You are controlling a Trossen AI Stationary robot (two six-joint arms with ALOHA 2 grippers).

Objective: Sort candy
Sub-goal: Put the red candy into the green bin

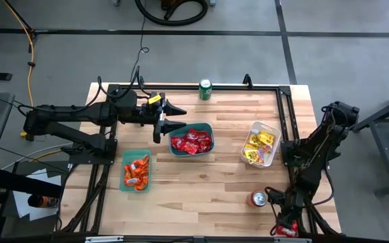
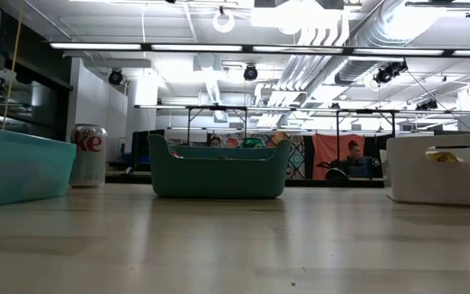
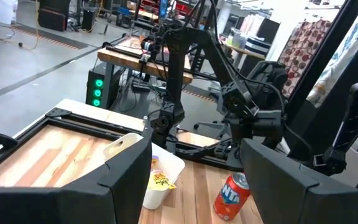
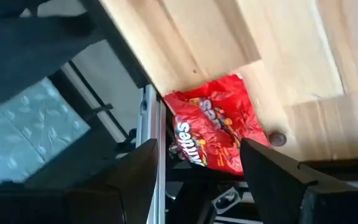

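1. A pale wooden table (image 1: 201,189) framed by black rails is seen on a grey workshop floor.
2. At table centre a teal bin (image 1: 191,141) holds red candy (image 1: 193,142); at eight o'clock from it a second teal bin (image 1: 136,171) holds orange candy (image 1: 136,171); at three o'clock a white bin (image 1: 261,143) holds yellow candy (image 1: 258,147).
3. One red packet (image 4: 211,126) is seen at the table's edge beneath the right gripper (image 4: 197,168), parked at five o'clock with its fingers parted and empty.
4. The left gripper (image 1: 174,116) is held at ten o'clock, spread wide, with nothing gripped.
5. The packets are judged light, soft and slippery; a pinch across the flat middle is advised.
6. A green can (image 1: 205,89) stands at twelve o'clock, a red can (image 1: 258,198) at five.
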